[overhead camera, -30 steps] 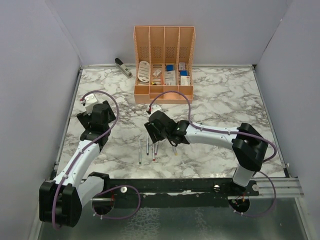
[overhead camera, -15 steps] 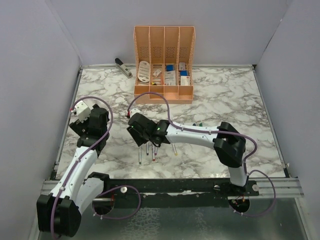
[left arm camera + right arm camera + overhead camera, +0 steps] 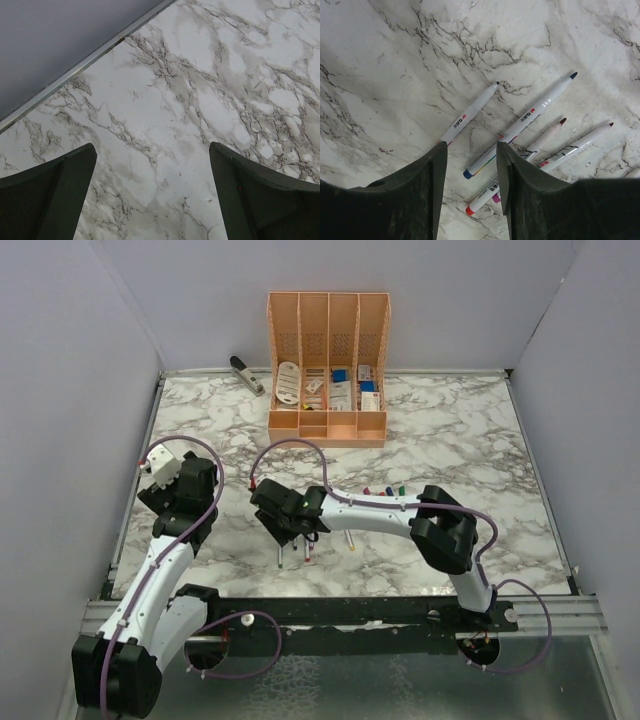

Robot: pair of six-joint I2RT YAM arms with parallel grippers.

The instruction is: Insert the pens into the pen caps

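Several white stick pens [image 3: 300, 550] lie side by side on the marble near the front middle. In the right wrist view they fan out: a black-tipped pen [image 3: 470, 112], a blue-ended pen [image 3: 520, 125], a purple-ended pen [image 3: 542, 140] and a red-ended pen [image 3: 570, 150]. My right gripper [image 3: 287, 530] [image 3: 469, 147] is open and empty, low over the pens' near ends, with the blue-ended pen between its fingers. A row of tiny coloured pen caps [image 3: 385, 489] sits to the right, behind the right arm. My left gripper [image 3: 178, 498] [image 3: 152, 147] is open and empty over bare marble at the left.
A peach organizer [image 3: 327, 430] with blue and white items stands at the back middle. A grey-black stapler [image 3: 246, 374] lies to its left. Grey walls close in the left, right and back; the left wall's metal edge [image 3: 85, 62] is close to my left gripper.
My right gripper has swung left and down over the pens, uncovering the row of caps behind it. My left gripper has drawn slightly left toward the wall.
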